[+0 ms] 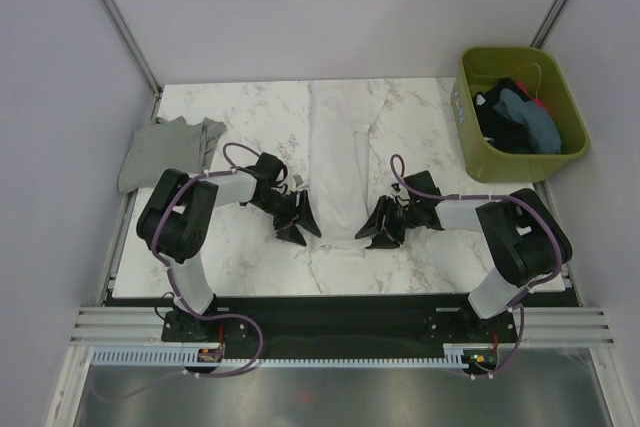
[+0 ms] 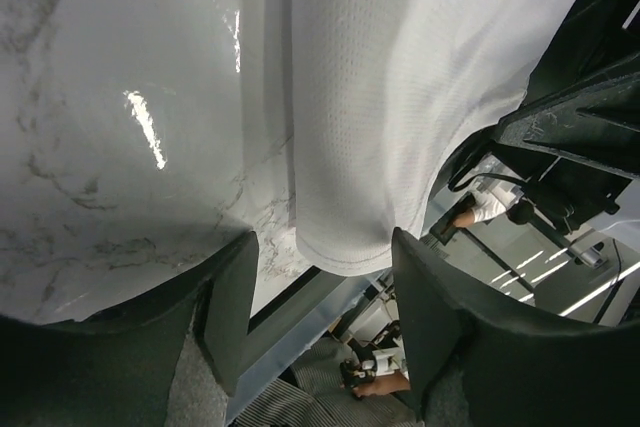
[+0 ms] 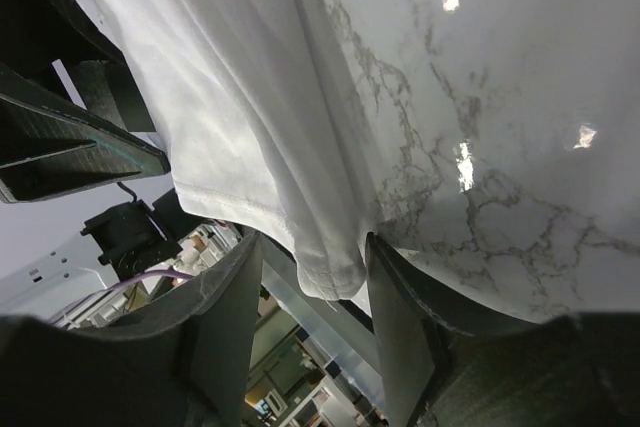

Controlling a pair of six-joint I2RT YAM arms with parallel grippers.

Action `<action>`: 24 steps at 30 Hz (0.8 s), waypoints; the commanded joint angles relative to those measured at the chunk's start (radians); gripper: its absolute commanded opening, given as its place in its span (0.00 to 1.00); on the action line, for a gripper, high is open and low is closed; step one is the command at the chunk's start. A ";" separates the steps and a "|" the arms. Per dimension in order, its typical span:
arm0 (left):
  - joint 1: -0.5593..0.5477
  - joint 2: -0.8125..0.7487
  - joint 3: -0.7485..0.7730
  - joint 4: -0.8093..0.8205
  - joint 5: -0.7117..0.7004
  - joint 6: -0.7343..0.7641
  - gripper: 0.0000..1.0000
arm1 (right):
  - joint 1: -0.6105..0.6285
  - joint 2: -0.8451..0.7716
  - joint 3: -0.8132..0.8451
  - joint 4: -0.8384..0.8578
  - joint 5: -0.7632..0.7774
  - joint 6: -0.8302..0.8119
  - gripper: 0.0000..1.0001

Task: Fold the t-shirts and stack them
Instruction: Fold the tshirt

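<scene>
Currently straddling the near hem of the white shirt (image 1: pixel 340 147), laid as a long strip down the middle of the tabletop (image 1: pixel 250 117): left pincer (image 1: pixel 302 222) spread at its left corner, right pincer (image 1: pixel 372 225) spread at its right, cloth between the fingers, unpinched. Far left, folded: grey shirt (image 1: pixel 165 147).

A white, grey-veined marble-patterned counter (image 1: pixel 250 127) stands in a booth of plain pale grey walls (image 1: pixel 320 7), with slim metal posts (image 1: pixel 111 12) slanting up from its back corners. Along its near edge run a black strip (image 1: pixel 340 305) and a ribbed aluminium rail (image 1: pixel 120 327). The counter's glossy top throws back small bright patches of overhead light (image 2: pixel 145 129).
</scene>
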 commanded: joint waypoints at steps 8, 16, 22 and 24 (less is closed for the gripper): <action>0.000 0.007 -0.020 0.074 0.053 -0.041 0.46 | 0.006 -0.002 -0.037 -0.002 0.024 -0.018 0.40; -0.003 -0.005 -0.048 0.094 0.082 -0.049 0.35 | 0.053 -0.005 -0.025 0.059 0.020 -0.007 0.34; -0.003 -0.025 -0.072 0.106 0.081 -0.052 0.02 | 0.064 0.010 -0.020 0.095 0.029 -0.005 0.24; -0.003 -0.031 -0.072 0.106 0.083 -0.050 0.02 | 0.064 0.010 -0.019 0.105 0.033 -0.011 0.14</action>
